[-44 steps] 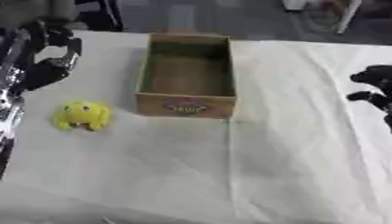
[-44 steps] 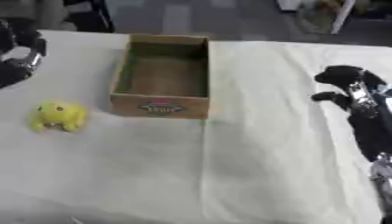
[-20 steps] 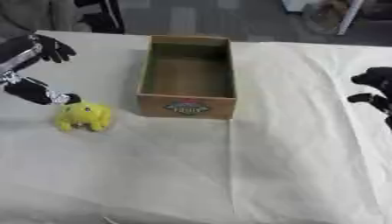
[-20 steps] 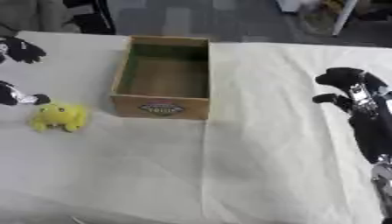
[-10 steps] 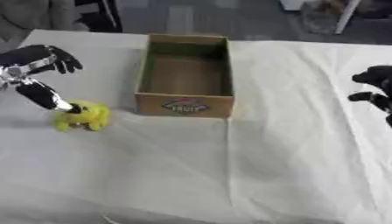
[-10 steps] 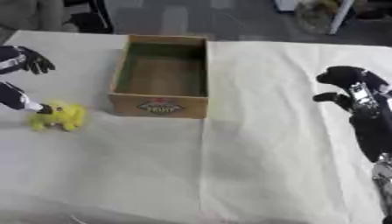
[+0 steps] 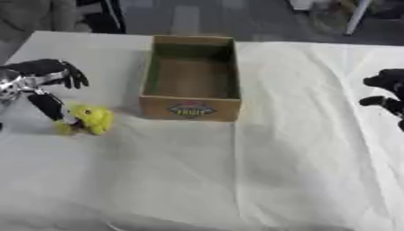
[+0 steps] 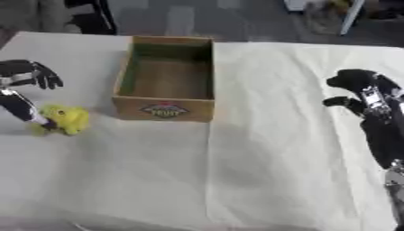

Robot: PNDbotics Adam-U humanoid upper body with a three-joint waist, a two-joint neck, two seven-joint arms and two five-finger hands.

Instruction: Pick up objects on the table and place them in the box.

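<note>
A small yellow soft toy (image 7: pixel 88 119) lies on the white cloth, left of the cardboard box (image 7: pixel 191 108). The box is open on top and holds nothing that I can see. My left hand (image 7: pixel 41 76) hovers at the toy's left side, its fingers spread and curved above, its thumb (image 7: pixel 52 107) reaching down against the toy's left flank. The fingers do not close on the toy. My right hand (image 8: pixel 359 88) hovers at the right edge with its fingers curled, holding nothing.
The white cloth (image 7: pixel 236 171) covers the table, with wide bare room in front of and right of the box. Beyond the far table edge are dark chair legs and floor.
My left hand has come down and rightward from the upper left until its thumb meets the yellow toy. The toy, the box and my right hand have stayed put.
</note>
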